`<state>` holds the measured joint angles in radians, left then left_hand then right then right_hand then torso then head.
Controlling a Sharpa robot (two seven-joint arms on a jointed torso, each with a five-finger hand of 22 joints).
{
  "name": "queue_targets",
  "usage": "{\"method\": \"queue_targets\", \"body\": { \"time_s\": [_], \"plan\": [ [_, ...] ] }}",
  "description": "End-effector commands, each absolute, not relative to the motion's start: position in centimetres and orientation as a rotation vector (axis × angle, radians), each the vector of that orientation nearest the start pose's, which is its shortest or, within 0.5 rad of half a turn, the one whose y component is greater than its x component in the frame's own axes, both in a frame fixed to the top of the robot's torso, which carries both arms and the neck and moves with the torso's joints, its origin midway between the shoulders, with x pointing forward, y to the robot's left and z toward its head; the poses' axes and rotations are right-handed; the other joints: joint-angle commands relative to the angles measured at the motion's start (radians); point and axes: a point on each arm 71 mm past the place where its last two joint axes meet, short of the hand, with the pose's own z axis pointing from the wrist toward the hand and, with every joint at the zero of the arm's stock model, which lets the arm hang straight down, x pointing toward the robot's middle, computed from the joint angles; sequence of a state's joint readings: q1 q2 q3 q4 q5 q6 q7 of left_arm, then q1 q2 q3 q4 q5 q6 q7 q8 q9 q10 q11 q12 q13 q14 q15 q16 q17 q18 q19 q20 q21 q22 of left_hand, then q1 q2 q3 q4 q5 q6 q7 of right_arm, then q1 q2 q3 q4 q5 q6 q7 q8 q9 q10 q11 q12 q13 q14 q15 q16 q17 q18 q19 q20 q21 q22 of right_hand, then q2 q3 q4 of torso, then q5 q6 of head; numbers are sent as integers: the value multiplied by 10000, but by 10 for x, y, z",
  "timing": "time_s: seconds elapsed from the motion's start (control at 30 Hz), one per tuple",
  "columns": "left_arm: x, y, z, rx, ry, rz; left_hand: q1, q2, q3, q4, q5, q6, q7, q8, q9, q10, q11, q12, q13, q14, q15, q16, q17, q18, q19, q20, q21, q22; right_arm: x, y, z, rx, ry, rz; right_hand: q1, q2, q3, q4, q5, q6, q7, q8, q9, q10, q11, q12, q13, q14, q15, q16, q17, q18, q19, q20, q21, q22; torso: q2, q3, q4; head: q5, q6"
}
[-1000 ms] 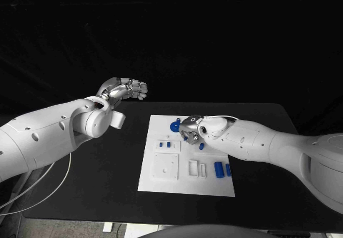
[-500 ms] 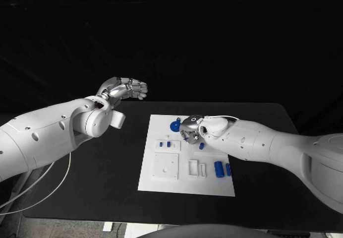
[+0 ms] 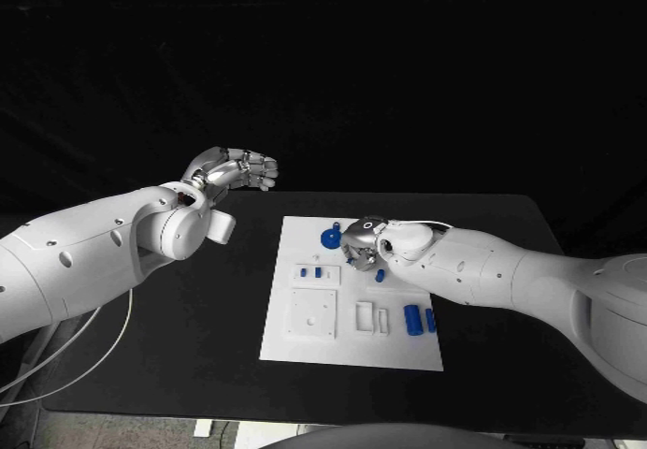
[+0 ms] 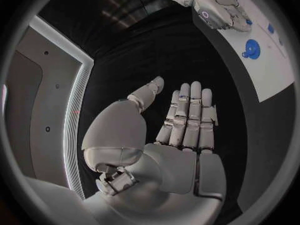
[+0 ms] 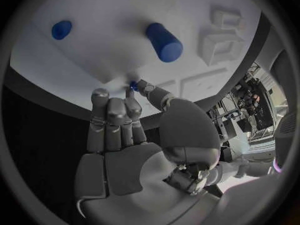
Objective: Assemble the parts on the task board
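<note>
Right hand (image 5: 125,135) pinches a small blue part (image 5: 132,86) over the task board (image 3: 317,351)'s upper middle. Left hand (image 4: 181,130) idles partly open, empty. Lower the part straight down; avoid tilting.

The black table (image 3: 202,309) has a matte top with rounded corners, its near edge ending above a strip of pale floor. A thin white cable (image 3: 94,351) loops across its left side and runs off the left edge. Behind everything hangs a dark backdrop (image 3: 405,84), possibly cloth, though its folds are hard to make out.
</note>
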<state>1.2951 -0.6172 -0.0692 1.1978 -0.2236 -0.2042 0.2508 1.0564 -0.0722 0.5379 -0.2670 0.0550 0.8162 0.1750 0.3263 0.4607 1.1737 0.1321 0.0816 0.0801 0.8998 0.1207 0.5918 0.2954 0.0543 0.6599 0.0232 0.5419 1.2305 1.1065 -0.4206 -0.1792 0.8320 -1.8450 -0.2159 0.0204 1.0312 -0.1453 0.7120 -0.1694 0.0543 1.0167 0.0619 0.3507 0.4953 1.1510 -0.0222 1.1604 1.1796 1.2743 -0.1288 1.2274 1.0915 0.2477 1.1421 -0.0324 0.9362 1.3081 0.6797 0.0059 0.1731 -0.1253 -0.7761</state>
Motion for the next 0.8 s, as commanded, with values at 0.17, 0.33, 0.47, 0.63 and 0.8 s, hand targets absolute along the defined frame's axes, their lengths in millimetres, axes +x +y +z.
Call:
{"method": "queue_targets", "body": {
  "time_s": [0.17, 0.33, 0.47, 0.63, 0.8],
  "plan": [
    [555, 179, -162, -8409, 15948, -14133, 75, -7, -85, -5, 26, -28, 36, 40, -19, 96, -15, 48, 10, 76, -22, 45, 23, 69, 77, -4, 31, 16, 542, -177, -313, -6388, 17996, 2331, -118, -221, -32, 75, -52, 341, 218, 11, -7, 11, -40, -88, -82, 32, 14, 39, 2, 141, 40, -19, 10, 156, 11, 4, -17, 4, 11],
    [555, 180, -162, -8424, 15945, -14107, 78, -17, -88, -10, 25, -34, 37, 38, -23, 96, -16, 46, 8, 80, -27, 48, 35, 65, 83, -12, 29, 20, 542, -177, -312, -6197, 17884, 2297, -223, -498, -130, 135, -52, 294, 241, -31, -26, -89, -20, -229, -173, 37, 21, 21, 0, 141, 62, -33, 2, 148, 17, 4, -14, -13, 14],
    [555, 181, -162, -8430, 15928, -14087, 79, -28, -91, -13, 24, -40, 39, 36, -26, 89, -13, 40, 5, 75, -28, 44, 43, 61, 86, -16, 26, 22, 542, -178, -312, -6137, 17885, 2330, -341, -696, -247, 219, -52, 238, 264, -72, -42, -159, 2, -310, -207, 29, 37, -1, -4, 141, 64, -37, -19, 138, 16, 8, -7, -23, 25],
    [555, 181, -162, -8431, 15932, -14076, 80, -32, -93, -15, 24, -47, 41, 33, -30, 82, -10, 34, 2, 69, -28, 41, 50, 56, 87, -20, 22, 25, 541, -178, -312, -6152, 17922, 2327, -355, -733, -275, 237, -51, 224, 269, -83, -46, -166, 6, -321, -205, 29, 40, -7, -4, 141, 65, -42, -26, 135, 18, 6, -2, -25, 16],
    [556, 182, -162, -8440, 15917, -14052, 84, -37, -93, -18, 24, -57, 44, 28, -35, 75, -7, 28, -1, 65, -29, 38, 58, 51, 87, -24, 16, 27, 541, -180, -312, -6156, 17954, 2316, -296, -748, -270, 219, -51, 214, 270, -91, -49, -174, 7, -332, -200, 27, 41, -14, -3, 141, 62, -54, -37, 131, 22, 11, -8, -33, 19]
  ]
}}
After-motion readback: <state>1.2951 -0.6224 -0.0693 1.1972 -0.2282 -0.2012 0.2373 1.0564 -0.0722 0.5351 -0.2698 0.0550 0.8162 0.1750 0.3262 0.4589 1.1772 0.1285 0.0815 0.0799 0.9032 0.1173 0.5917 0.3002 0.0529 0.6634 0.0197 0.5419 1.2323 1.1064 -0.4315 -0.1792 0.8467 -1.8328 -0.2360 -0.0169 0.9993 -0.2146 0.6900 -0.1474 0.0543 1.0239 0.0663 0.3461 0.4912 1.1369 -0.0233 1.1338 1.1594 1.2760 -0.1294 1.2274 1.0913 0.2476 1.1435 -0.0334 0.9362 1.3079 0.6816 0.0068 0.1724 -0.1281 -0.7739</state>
